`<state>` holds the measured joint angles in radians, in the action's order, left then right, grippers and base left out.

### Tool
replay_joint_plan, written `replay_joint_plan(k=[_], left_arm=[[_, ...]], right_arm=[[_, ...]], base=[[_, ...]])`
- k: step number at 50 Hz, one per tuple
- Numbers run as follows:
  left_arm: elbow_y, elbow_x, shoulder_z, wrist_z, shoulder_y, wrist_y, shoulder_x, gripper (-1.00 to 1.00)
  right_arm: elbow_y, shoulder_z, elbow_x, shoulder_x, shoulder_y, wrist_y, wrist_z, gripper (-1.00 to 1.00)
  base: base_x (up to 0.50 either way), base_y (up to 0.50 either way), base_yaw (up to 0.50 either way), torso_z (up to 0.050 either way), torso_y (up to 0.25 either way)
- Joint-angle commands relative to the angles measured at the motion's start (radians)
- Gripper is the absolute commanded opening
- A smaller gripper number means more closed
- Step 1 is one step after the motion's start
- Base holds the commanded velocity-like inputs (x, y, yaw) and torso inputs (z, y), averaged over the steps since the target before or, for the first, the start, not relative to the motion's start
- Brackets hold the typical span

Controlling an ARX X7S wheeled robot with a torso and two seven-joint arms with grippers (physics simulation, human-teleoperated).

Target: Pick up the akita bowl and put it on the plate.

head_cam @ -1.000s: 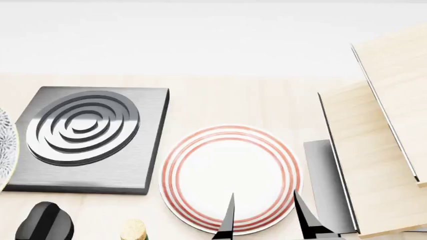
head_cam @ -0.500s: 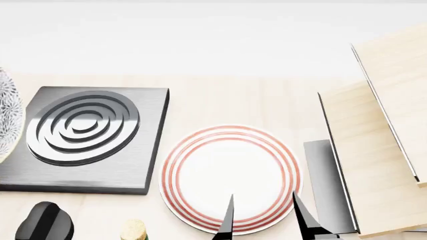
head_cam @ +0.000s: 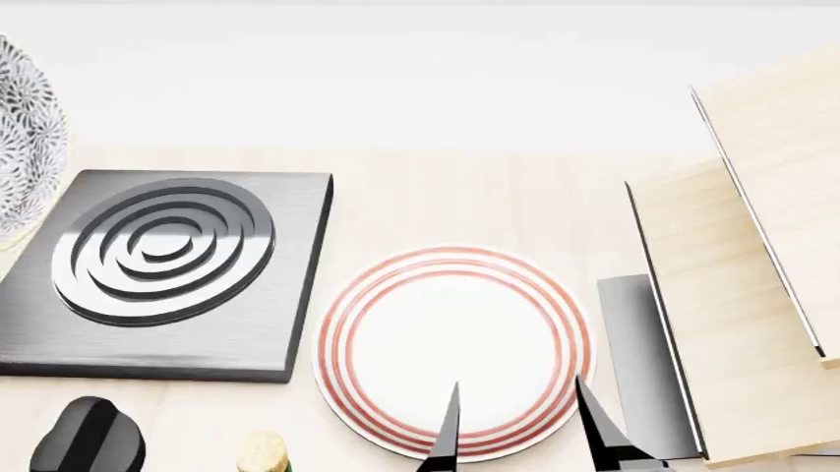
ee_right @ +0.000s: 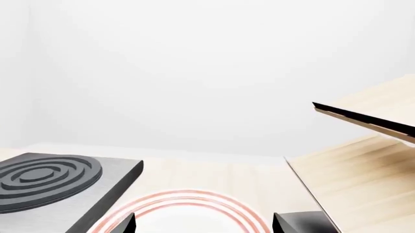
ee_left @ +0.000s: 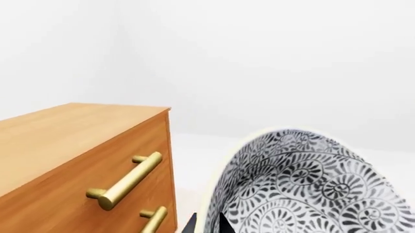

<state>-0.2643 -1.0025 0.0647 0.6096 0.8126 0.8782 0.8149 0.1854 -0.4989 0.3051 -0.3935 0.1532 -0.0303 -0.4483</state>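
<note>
Left wrist view: my left hand (ee_left: pixel 206 224) is clamped on the akita bowl (ee_left: pixel 304 187) at its rim, one dark fingertip inside the wall and one outside. The bowl is tilted, its patterned inside facing the camera, off the surface. A wooden drawer cabinet (ee_left: pixel 77 160) with brass handles stands beside it.

Head view: the bowl (head_cam: pixel 27 138) hangs at the far left, above the stove burner (head_cam: pixel 164 265). The plate (head_cam: pixel 453 349) lies bare, just beside the burner. My right hand (head_cam: pixel 518 433) hovers over the plate's near edge, fingers apart, holding nothing.

Right wrist view: the plate (ee_right: pixel 188 211) lies directly ahead.

Handling: glazed ceramic is likely rigid, heavy, slippery and fragile; a rim pinch lets it swing, so level it before lowering.
</note>
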Motion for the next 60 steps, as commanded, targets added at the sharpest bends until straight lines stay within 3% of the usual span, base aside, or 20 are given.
replay_joint_plan(k=[1,24,39,60], left_arm=[[0.115,0.033,0.08,-0.02,0.161,0.033,-0.07,-1.0],[0.362,0.106,0.237,-0.126,0.342,0.019,-0.252,-1.0],[0.597,0.19,0.325,-0.244,0.409,-0.102,-0.396,-1.0],[0.763,0.269,0.434,-0.327,0.486,-0.145,-0.507,-1.0]], right_arm=[[-0.001,0.0,0.003,-0.001,-0.001,-0.006,0.0,1.0],[-0.026,-0.003,0.008,0.003,0.0,-0.02,0.004,1.0],[-0.033,0.003,0.014,0.0,-0.005,-0.03,0.001,1.0],[-0.013,0.0,0.014,-0.007,-0.005,-0.02,-0.008,1.0]], base=[[0.0,0.0,0.0,0.0,0.0],[0.0,0.0,0.0,0.0,0.0],[0.0,0.0,0.0,0.0,0.001],[0.0,0.0,0.0,0.0,-0.062]])
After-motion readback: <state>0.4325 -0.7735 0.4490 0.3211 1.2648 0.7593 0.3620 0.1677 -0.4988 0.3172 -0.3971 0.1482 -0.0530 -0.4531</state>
